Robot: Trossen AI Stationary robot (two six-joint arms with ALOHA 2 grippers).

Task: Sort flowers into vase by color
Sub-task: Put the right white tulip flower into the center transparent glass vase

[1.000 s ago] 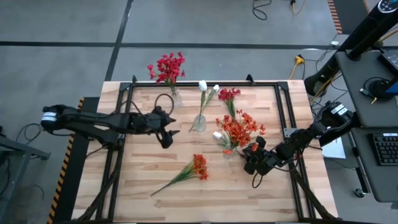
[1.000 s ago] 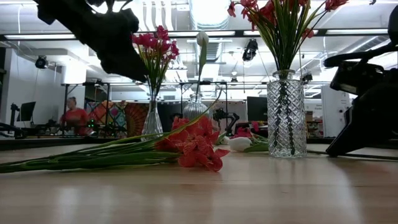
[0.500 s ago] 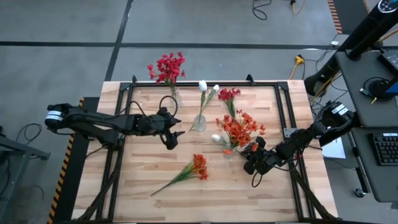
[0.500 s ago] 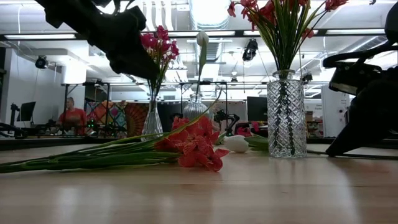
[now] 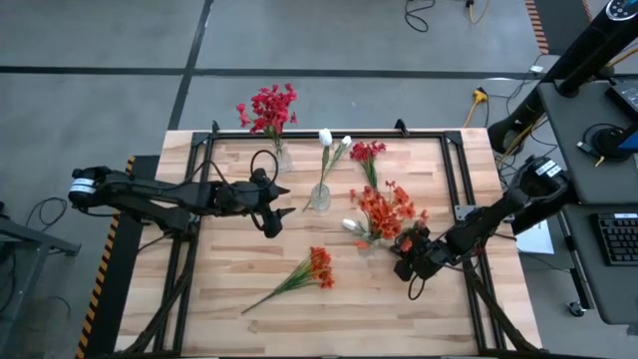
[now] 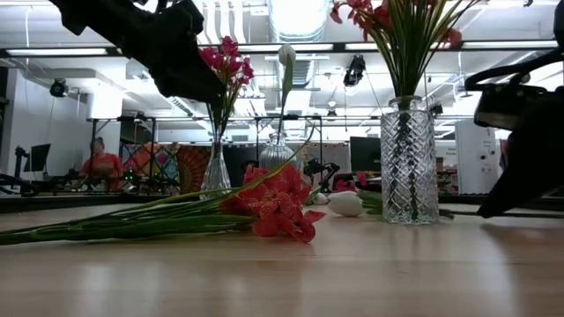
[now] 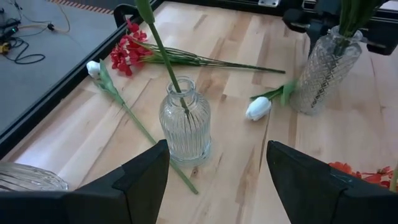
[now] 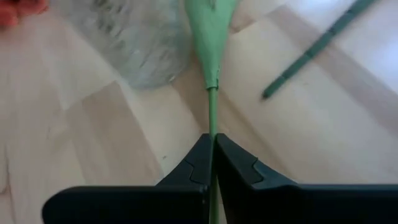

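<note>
While orange-red flowers [image 5: 386, 207] fill the cut-glass vase [image 6: 409, 163], crimson flowers [image 5: 267, 108] fill another.

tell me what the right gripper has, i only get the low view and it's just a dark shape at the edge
Observer: The right gripper is shut on a thin green stem, beside the cut-glass vase.
Operator: which flower is that
Observer: From above, the stem seems to lead to the white bud lying on the table by that vase, though the vase hides part of it.
Operator: and the left one
Observer: The left gripper is open and empty, facing the ribbed vase that holds one stalk.
</note>
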